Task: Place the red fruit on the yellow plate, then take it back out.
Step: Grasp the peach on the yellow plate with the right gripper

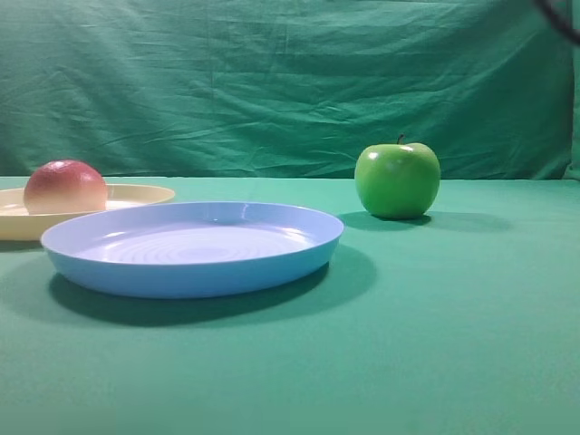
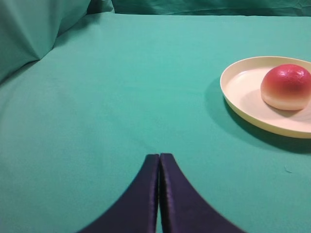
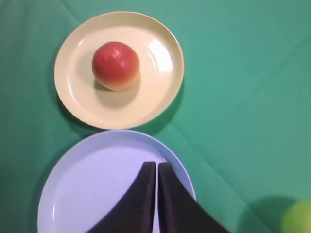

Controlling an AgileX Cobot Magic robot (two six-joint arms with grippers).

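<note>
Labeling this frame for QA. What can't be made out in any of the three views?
- Green apple: right wrist view shows only a blurred sliver, cut by the corner.
- Yellow plate: right part cut by the left wrist view's edge; its left part cut in the high view.
- Red fruit underside: hidden by the plate rim in the high view.
- Blue plate: partly covered by the right gripper; bottom cut off.
- Both arms: not seen in the high view.

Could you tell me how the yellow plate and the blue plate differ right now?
The yellow plate is pale cream; the blue plate is light blue. The yellow plate holds the red fruit, while the blue plate holds nothing. In the high view the blue plate sits nearer. Both are shallow, round and low-rimmed.
</note>
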